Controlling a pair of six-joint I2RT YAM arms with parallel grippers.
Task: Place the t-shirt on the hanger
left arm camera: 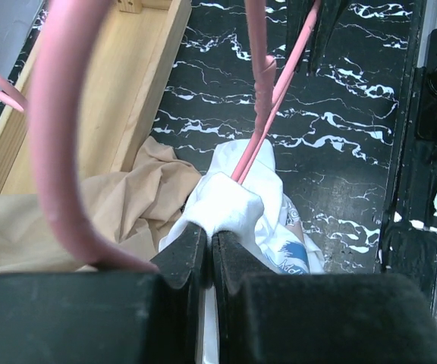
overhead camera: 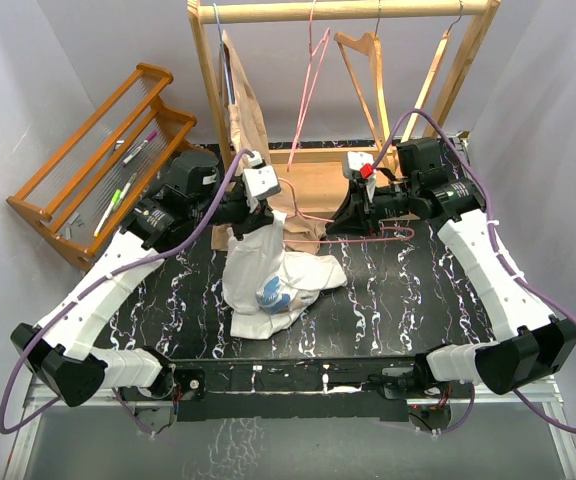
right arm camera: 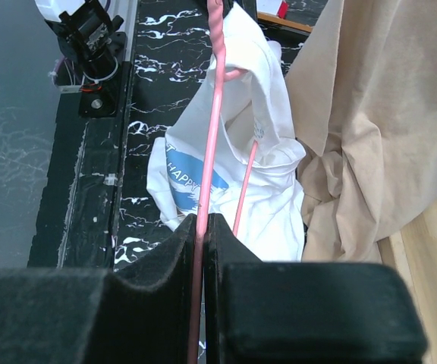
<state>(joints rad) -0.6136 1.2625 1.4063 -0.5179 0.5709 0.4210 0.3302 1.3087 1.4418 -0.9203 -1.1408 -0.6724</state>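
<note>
The wooden rack (overhead camera: pixel 348 12) stands across the back, and everything here is placed from it. The black marbled table (overhead camera: pixel 398 290) spreads out in front of it, and a beige garment (overhead camera: pixel 243 110) hangs from its left end and pools at its base. Just in front of that base, the t-shirt (overhead camera: pixel 268 280) is lifted by its upper edge, with the blue-printed lower part slumped on the table. The hanger (right arm camera: pixel 211 152) lies roughly level in front of the rack's base, and one thin pink wire runs into the shirt's folds. The left gripper (left arm camera: pixel 207 239) is pinched tight on a bunch of white cloth at the top of the shirt. The right gripper (right arm camera: pixel 203 224) is clamped on the hanger's wire. The step in hand looks like threading the hanger into the shirt, and only part of it seems to be inside. Next, the left arm likely needs to draw the cloth along the wire while the right holds steady, taking care that the thin wire does not twist.
</note>
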